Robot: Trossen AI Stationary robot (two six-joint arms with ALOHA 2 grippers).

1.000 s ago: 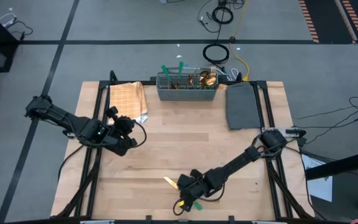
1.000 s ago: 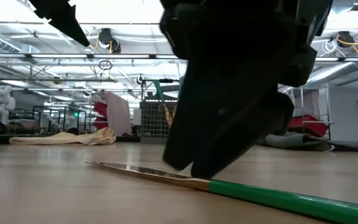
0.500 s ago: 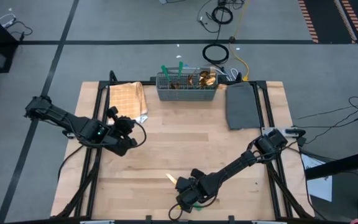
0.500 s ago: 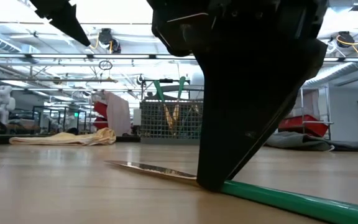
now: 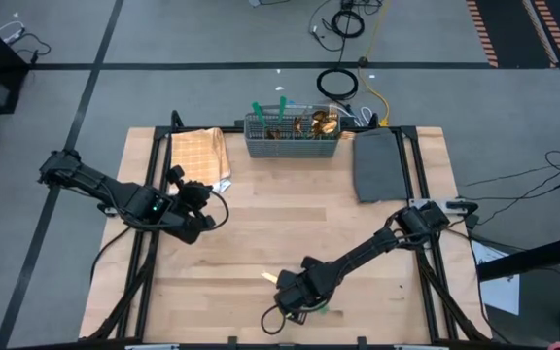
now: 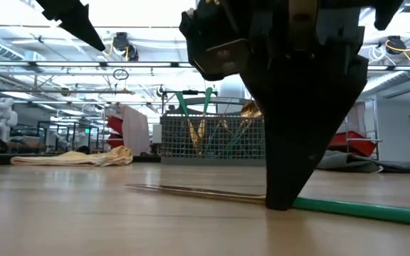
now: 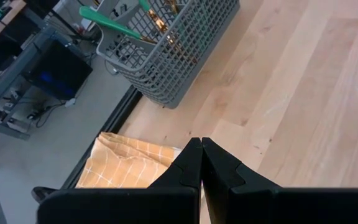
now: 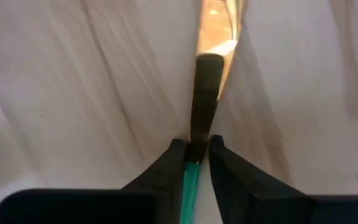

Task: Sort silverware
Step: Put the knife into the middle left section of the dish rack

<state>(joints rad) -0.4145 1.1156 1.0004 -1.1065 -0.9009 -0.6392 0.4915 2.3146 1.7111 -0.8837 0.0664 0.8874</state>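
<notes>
Where your right end effector (image 8: pixel 190 163) presses onto the counter's (image 5: pixel 290 233) near edge, its fingers are closing on a green-handled knife (image 6: pixel 212 192) lying flat; your left end effector (image 7: pixel 201 163) hovers shut, empty, near the checked cloth (image 5: pixel 200 156).

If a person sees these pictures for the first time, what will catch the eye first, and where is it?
First, the right gripper at the table's near edge, its fingers closing around a gold knife with a green handle that lies flat on the wood. Next, the grey cutlery basket at the far edge, with gold and green silverware standing in it. The left gripper waits shut over the left side, near a tan checked cloth.
</notes>
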